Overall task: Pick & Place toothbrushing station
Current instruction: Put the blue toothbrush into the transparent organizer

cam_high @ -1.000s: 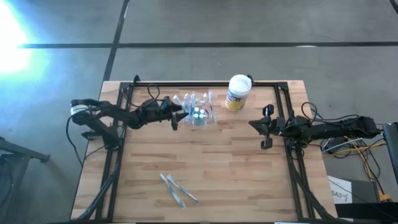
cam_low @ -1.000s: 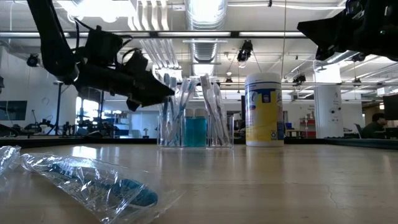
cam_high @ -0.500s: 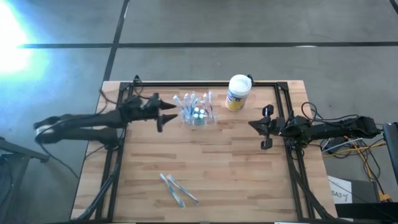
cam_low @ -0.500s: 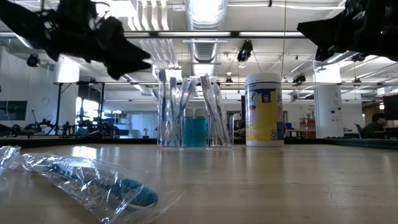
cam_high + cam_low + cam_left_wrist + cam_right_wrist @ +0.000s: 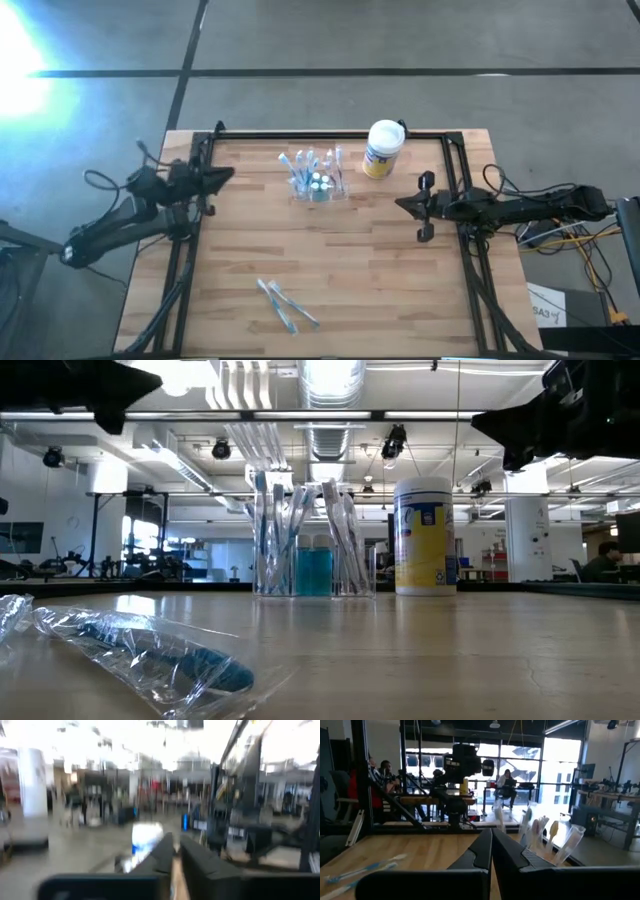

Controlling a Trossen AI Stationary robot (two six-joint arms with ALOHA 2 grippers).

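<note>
The left pincer [image 5: 222, 176] hangs over the left edge of the table [image 5: 330, 270], well apart from everything on it; its own wrist view shows the two dark fingers [image 5: 197, 862] close together with only a thin gap and nothing between them. The right pincer [image 5: 412, 203] waits over the right side of the table, its fingers [image 5: 482, 851] pressed together and empty. The toothbrushing station [image 5: 318, 178], a clear plastic holder, stands upright near the table's far edge, about midway between the two arms and touched by neither. Several toothbrushes [image 5: 272, 525] lean in its compartments and small bottles of blue liquid sit at its middle. Just to its right stands a white canister [image 5: 382, 148] with a yellow-and-blue label, close by but apart from the holder. Near the front edge of the table lie two wrapped toothbrushes [image 5: 285, 304] in clear plastic, well away from the station. People [image 5: 384, 771] sit in the room beyond the table.
</note>
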